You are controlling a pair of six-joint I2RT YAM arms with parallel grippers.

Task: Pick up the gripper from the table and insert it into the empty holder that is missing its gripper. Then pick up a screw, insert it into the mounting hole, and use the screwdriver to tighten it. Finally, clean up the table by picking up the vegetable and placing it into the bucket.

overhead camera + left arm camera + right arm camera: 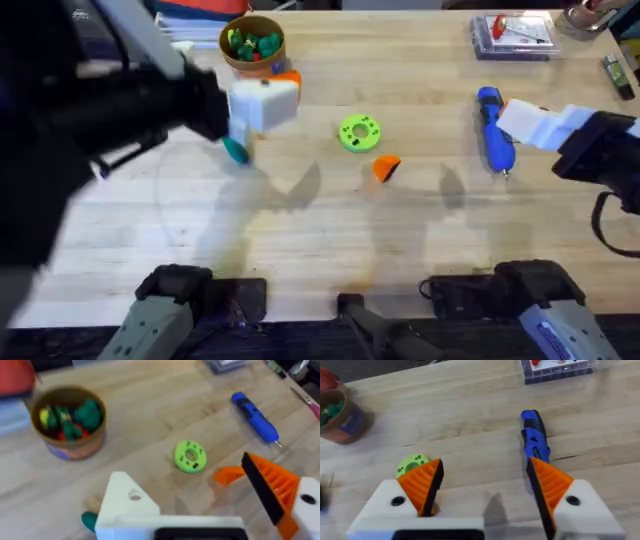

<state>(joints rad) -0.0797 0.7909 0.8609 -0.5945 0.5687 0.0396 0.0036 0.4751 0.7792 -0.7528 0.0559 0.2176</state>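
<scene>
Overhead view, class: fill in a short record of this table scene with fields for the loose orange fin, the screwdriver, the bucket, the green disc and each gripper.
loose gripper: orange fin lying on the table, just right of and below the green disc
green disc: flat on the table, mid-table
screwdriver: blue, lying on the table beside the right gripper
bucket: upright at the far side, toy vegetables inside
left gripper: open, one finger lacks its orange pad
right gripper: open, both orange pads fitted, empty
</scene>
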